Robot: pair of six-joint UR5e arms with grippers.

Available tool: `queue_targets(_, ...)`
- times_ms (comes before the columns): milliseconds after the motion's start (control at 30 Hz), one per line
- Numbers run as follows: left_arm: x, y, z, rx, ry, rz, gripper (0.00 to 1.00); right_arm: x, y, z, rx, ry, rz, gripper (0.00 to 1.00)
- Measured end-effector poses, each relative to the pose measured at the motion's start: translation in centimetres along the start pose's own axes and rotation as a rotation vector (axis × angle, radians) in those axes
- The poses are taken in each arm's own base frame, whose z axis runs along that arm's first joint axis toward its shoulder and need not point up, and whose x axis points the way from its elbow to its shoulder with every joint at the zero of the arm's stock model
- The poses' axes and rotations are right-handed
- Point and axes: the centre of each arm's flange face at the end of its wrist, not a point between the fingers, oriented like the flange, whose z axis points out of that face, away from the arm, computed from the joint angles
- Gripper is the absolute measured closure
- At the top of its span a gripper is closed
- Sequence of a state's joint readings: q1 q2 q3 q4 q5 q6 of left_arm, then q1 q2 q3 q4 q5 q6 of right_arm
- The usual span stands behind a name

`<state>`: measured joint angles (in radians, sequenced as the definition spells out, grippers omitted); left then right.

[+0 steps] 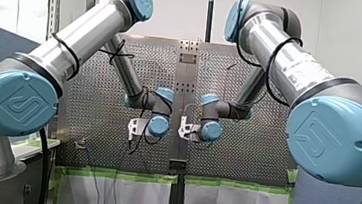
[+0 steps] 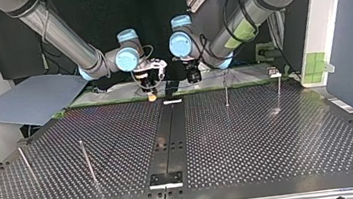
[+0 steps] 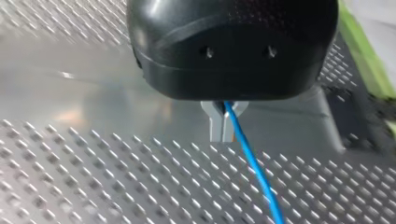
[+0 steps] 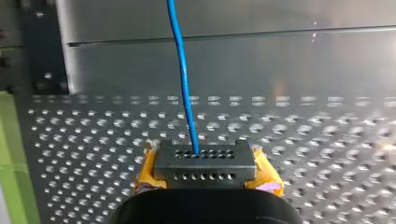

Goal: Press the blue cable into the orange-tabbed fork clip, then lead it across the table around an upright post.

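Left gripper (image 3: pixel 222 123) and right gripper (image 4: pixel 201 157) each clench the cable (image 4: pixel 182 79), apparently stretching it between them over the table (image 2: pixel 269 139) at the arms' edge, ready for clipping; a post (image 2: pixel 225 90) stands nearby.

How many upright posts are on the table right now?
4, all in the top view: two toward its left, an outer post and an inner post; two toward its right, further back, a middle post and a far-right post. Others may be hidden.
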<state>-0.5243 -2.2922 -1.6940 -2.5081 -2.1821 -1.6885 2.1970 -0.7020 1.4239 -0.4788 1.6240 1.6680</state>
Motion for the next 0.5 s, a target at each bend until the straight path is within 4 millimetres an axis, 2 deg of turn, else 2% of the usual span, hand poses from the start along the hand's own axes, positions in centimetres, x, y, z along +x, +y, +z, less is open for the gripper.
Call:
queue_targets(233,-3.8,-1.3,-1.2,0.010,-0.040,-0.057,1.00,4.3,-0.3,-0.9,0.001,0.026,0.010,1.00)
queue_targets(500,-9.1,-2.3,-2.0,-0.013,-0.092,-0.101,1.00,10.3,-0.5,-1.9,0.004,0.077,0.016,1.00)
